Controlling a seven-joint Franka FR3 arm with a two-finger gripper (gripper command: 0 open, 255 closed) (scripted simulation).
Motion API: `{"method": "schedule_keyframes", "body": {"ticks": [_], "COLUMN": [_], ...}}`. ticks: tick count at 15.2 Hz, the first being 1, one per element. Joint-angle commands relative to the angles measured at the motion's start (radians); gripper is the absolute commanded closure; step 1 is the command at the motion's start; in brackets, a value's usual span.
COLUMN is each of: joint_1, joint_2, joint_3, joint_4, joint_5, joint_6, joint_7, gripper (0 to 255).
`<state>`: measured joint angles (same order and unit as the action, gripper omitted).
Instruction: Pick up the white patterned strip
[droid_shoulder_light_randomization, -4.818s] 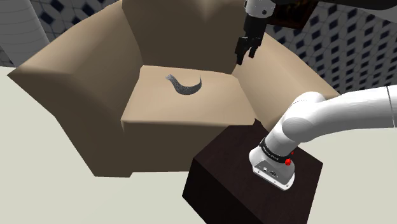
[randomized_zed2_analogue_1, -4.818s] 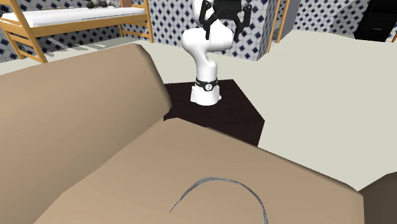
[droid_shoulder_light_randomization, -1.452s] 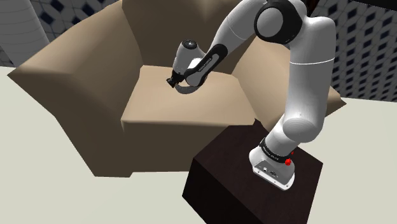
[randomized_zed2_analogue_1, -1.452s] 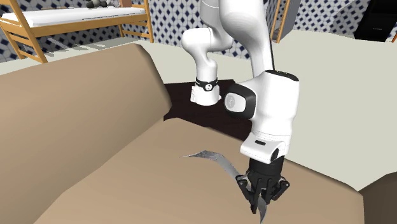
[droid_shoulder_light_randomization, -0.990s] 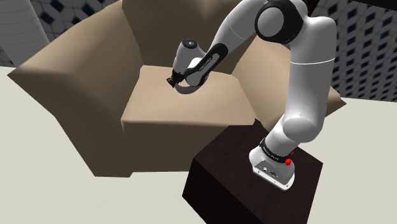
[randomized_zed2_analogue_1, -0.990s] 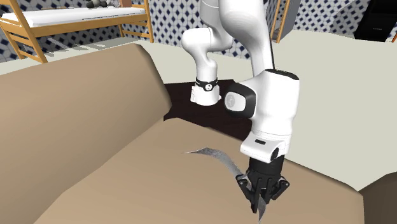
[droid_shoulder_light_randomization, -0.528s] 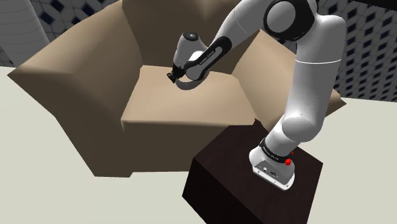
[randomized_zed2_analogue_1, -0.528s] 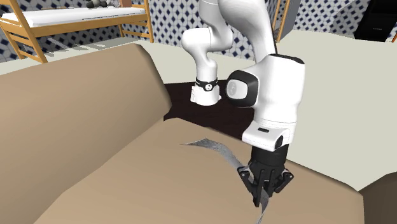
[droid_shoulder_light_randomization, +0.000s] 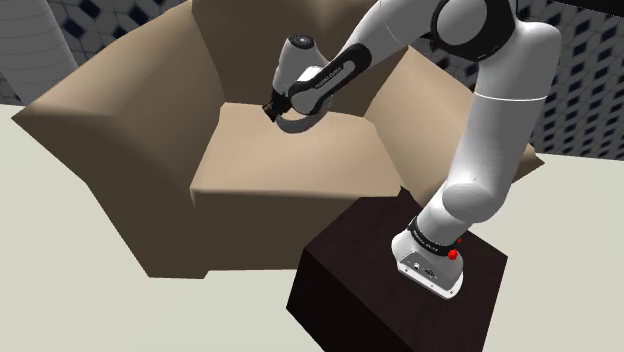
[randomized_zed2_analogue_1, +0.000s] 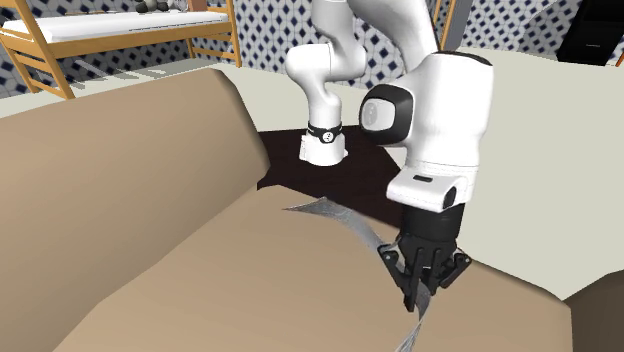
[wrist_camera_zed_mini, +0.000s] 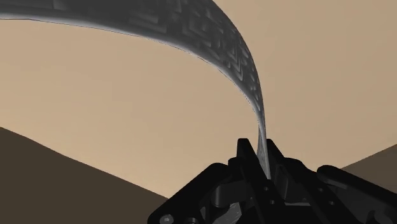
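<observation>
A grey patterned strip (randomized_zed2_analogue_1: 345, 226), thin and curved, hangs over the seat of a tan armchair (randomized_zed2_analogue_1: 200, 290). My black gripper (randomized_zed2_analogue_1: 421, 293) is shut on it near one end, and the rest arcs away toward the chair's front edge. In the wrist view the strip (wrist_camera_zed_mini: 216, 38) runs from between the closed fingertips of the gripper (wrist_camera_zed_mini: 259, 148) in a long curve above the seat. In the shoulder view the gripper (droid_shoulder_light_randomization: 270, 109) points down a little above the back of the seat (droid_shoulder_light_randomization: 290, 165), with the strip (droid_shoulder_light_randomization: 297, 127) showing as a dark curve beneath the hand.
The armchair's backrest and both arms (droid_shoulder_light_randomization: 100, 120) enclose the seat on three sides. My dark box stand (droid_shoulder_light_randomization: 390, 290) sits right against the chair's front corner. A wooden bunk bed (randomized_zed2_analogue_1: 120, 30) and patterned walls stand farther off.
The gripper has risen off the seat with the strip clamped in it. The strip's free end has lifted and swung with it. The arm's upper joints have moved up.
</observation>
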<state>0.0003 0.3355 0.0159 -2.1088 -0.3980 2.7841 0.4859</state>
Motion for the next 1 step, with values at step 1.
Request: {"method": "schedule_keyframes", "body": {"ticks": [1], "joint_1": [-0.004], "joint_2": [-0.008], "joint_3": [0.004], "joint_4": [0.000], "joint_5": [0.006], "joint_6": [-0.008], "joint_7": [-0.008], "gripper": [255]}}
